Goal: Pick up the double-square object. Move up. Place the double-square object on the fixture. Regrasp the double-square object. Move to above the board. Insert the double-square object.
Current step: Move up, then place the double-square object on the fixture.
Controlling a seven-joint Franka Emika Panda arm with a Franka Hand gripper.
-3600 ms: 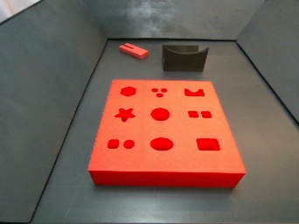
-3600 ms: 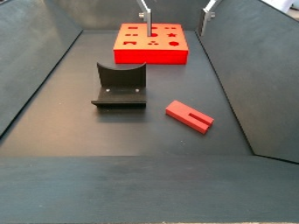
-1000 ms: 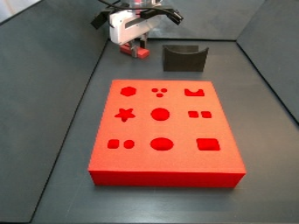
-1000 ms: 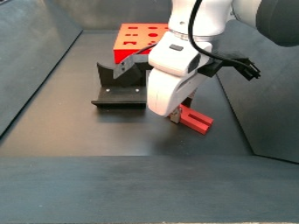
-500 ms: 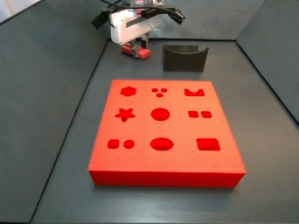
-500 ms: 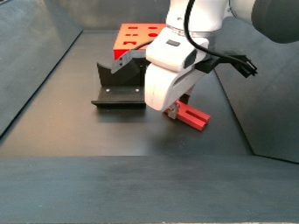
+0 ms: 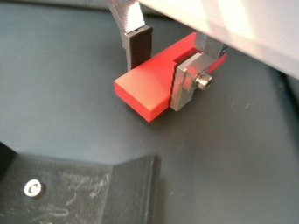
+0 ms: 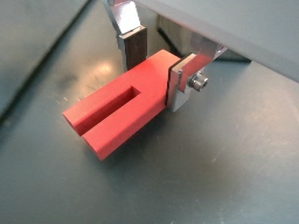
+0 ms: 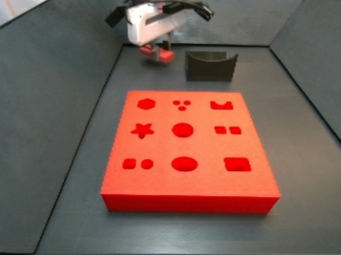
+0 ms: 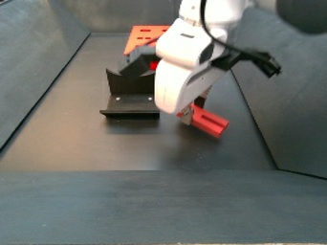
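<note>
My gripper (image 7: pixel 163 64) is clamped on the double-square object (image 7: pixel 156 81), one silver finger (image 7: pixel 132 37) against each long side of the small red block; in both wrist views the dark pads sit flush on its faces near one end, and most of its length sticks out past my fingers (image 8: pixel 184 77). One wrist view shows a slot running in from the free end of the double-square object (image 8: pixel 121 108). In a side view the block (image 10: pixel 204 122) hangs tilted under my gripper (image 10: pixel 186 110), just beside the fixture (image 10: pixel 128 96) and near the dark floor (image 10: pixel 141 191) (I cannot tell whether its low end still touches). My white wrist housing is just above the part of the block I hold in that view, and it hides much of the board (image 10: pixel 147 40), which lies beyond me toward the far wall. In another side view my gripper (image 9: pixel 158 45) is at the far end of the floor, the block (image 9: pixel 166 54) showing as a small red patch below it, with the fixture (image 9: pixel 209 65) apart from it to one side and the board (image 9: pixel 186 146) filling the middle of the floor, well apart from both. A corner of the fixture's base plate (image 7: pixel 82 185), with a screw hole, also shows in a wrist view close to the block.
</note>
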